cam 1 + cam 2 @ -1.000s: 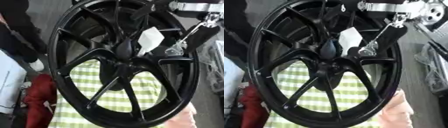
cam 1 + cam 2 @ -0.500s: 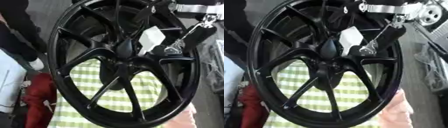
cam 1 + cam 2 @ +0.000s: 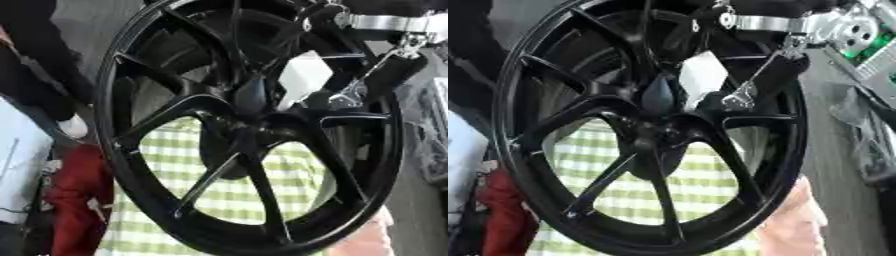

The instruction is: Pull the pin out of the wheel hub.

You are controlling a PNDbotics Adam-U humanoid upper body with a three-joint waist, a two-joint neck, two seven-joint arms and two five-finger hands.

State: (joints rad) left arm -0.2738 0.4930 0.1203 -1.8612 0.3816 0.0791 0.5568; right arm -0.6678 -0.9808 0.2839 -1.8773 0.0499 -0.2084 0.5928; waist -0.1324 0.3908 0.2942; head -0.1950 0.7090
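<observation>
A large black wheel hub (image 3: 249, 125) lies flat and fills most of both views. A white, block-like piece (image 3: 302, 80) sits just right of the dark centre cap (image 3: 658, 95); I cannot make out a pin as such. My right arm comes in from the upper right with a silver wrist ring (image 3: 767, 22). Its black right hand (image 3: 385, 75) reaches in between the spokes beside the white piece, with a small silver linkage (image 3: 350, 95) at its tip. Spokes hide how its fingers stand. The left hand shows in no view.
A green and white checked cloth (image 3: 236, 195) lies under the wheel. A red bundle (image 3: 79, 200) is at the lower left and a pink thing (image 3: 794, 225) at the lower right. Metal parts (image 3: 859, 30) lie at the upper right; a person's dark leg and white shoe (image 3: 74, 125) stand left.
The wheel, the white piece and my right hand keep nearly the same places; only a slight shift of the whole picture shows.
</observation>
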